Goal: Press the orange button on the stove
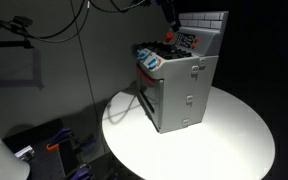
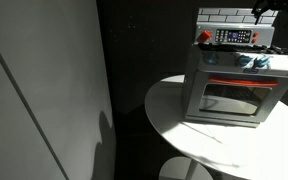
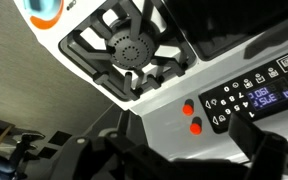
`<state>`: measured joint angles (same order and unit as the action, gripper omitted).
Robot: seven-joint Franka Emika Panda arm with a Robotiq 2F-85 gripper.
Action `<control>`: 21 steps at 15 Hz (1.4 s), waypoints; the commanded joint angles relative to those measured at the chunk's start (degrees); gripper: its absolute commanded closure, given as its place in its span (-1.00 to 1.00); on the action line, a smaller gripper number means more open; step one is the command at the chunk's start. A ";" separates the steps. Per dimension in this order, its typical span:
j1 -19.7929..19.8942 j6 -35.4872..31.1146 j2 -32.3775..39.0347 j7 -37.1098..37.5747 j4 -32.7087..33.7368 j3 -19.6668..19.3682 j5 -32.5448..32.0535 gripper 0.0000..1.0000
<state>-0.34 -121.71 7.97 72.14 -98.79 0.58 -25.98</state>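
The grey toy stove [image 1: 179,90] stands on a round white table [image 1: 234,140], and it also shows in an exterior view [image 2: 229,85]. In the wrist view its control strip carries two orange-red buttons, one [image 3: 187,107] just above the other [image 3: 196,126], beside a black keypad panel [image 3: 254,95]. A black burner grate [image 3: 124,50] lies beyond them. My gripper [image 3: 179,165] hovers above the stove's back corner, with dark fingers apart at the bottom of the wrist view. It holds nothing and touches no button. It shows small at the top in both exterior views [image 1: 169,15] [image 2: 269,12].
A blue, white and orange knob [image 1: 149,62] sits on the stove's front; its edge shows in the wrist view [image 3: 44,8]. The white tiled back panel [image 1: 204,20] rises behind the gripper. Cables hang in the air, and gear lies beside the table.
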 commanded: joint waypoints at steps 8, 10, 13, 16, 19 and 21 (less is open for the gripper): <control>-3.75 2.01 12.39 5.14 10.93 -4.89 -3.04 -1.00; -4.18 1.60 13.36 4.60 11.69 -5.42 -2.58 -1.00; -4.34 1.33 13.23 3.25 12.41 -5.61 -1.50 -1.00; -4.40 1.29 12.49 2.71 12.95 -5.66 -1.47 -1.00; -4.35 2.68 12.17 1.92 13.83 -5.74 -1.29 -1.00; -4.30 3.71 12.06 1.50 13.88 -5.85 -1.28 -1.00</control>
<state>-4.13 -120.32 20.45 75.78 -86.55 -4.27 -28.15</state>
